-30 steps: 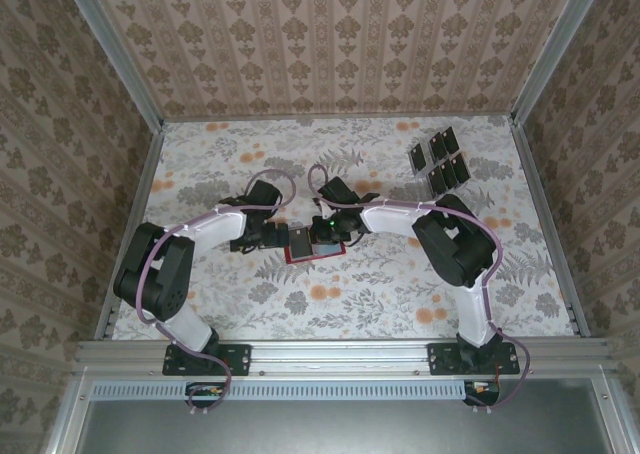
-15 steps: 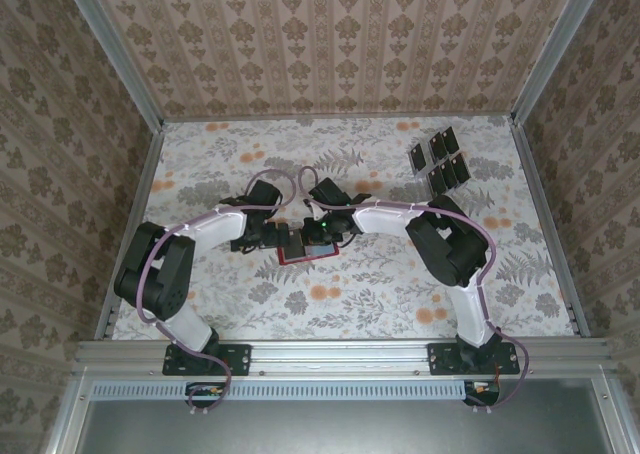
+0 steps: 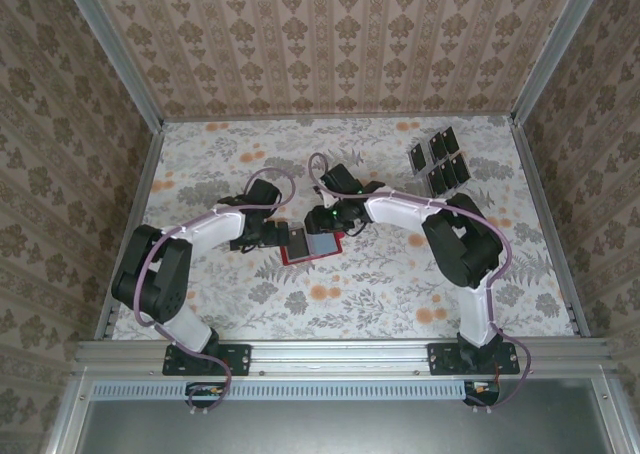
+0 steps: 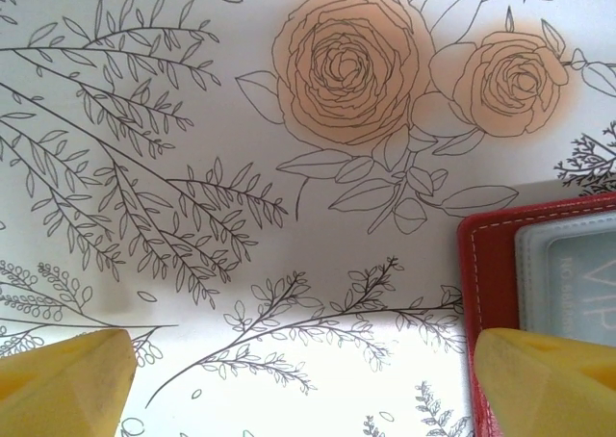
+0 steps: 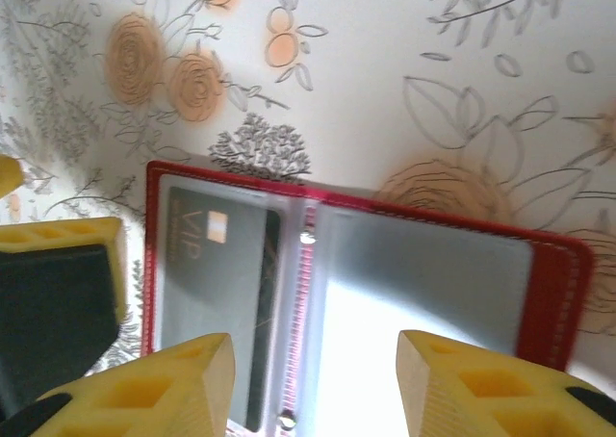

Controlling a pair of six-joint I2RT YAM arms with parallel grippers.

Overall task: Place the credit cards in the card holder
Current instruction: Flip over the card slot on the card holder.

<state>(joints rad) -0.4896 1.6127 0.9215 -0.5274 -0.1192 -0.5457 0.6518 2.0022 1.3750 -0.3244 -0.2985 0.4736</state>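
Right wrist: card holder (image 5: 366,283) beneath jaws

Soft, even light is cast on the white floral-printed tabletop (image 3: 380,284), a pocket of the open red folding wallet (image 5: 553,283) is bleached by glare, and the near yellow fingertips (image 4: 67,379) are rendered blurred.

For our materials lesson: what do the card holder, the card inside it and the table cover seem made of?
Card holder: red leather or imitation, matte, pale stitching along its edge; pockets look like glossy clear plastic, given the glare. Card: probably dark plastic, printed VIP. Table cover: printed floral sheet, cloth or paper unclear.
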